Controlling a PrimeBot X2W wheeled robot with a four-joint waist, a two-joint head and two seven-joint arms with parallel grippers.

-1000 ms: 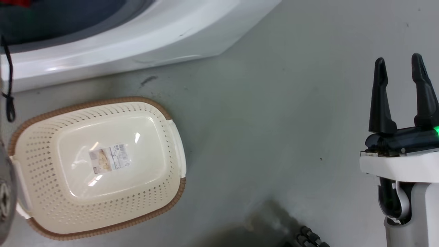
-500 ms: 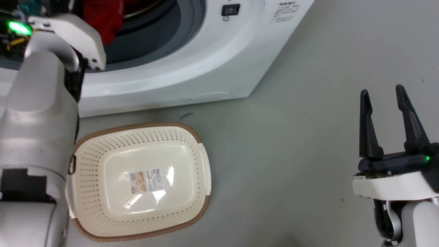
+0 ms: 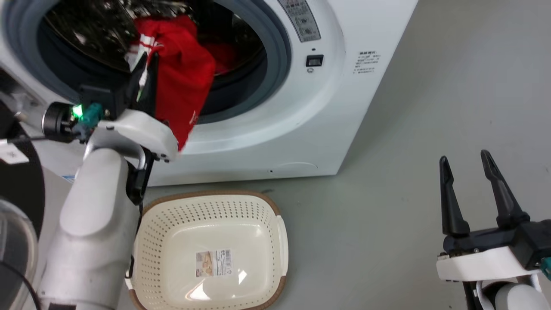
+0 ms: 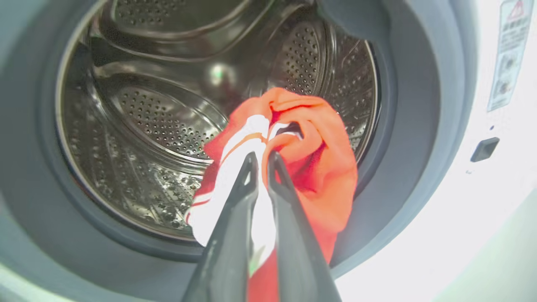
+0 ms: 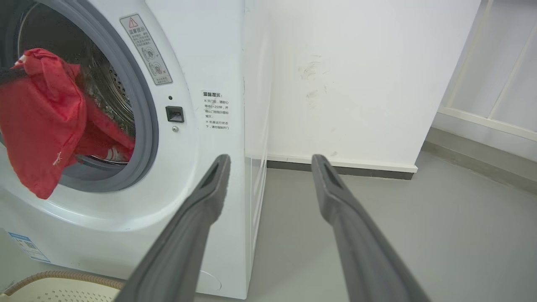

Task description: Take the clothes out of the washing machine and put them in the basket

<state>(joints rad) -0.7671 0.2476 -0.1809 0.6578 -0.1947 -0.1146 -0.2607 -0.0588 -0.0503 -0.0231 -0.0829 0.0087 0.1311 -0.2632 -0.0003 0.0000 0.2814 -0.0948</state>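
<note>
Clothes (image 3: 185, 82) — bright red, white-striped, bunched in left gripper (image 4: 263, 159).

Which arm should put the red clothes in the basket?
Left. The left gripper is shut on the clothes at the opening of the washing machine, and the basket sits on the floor nearby. The right gripper is open and off to the side.
</note>
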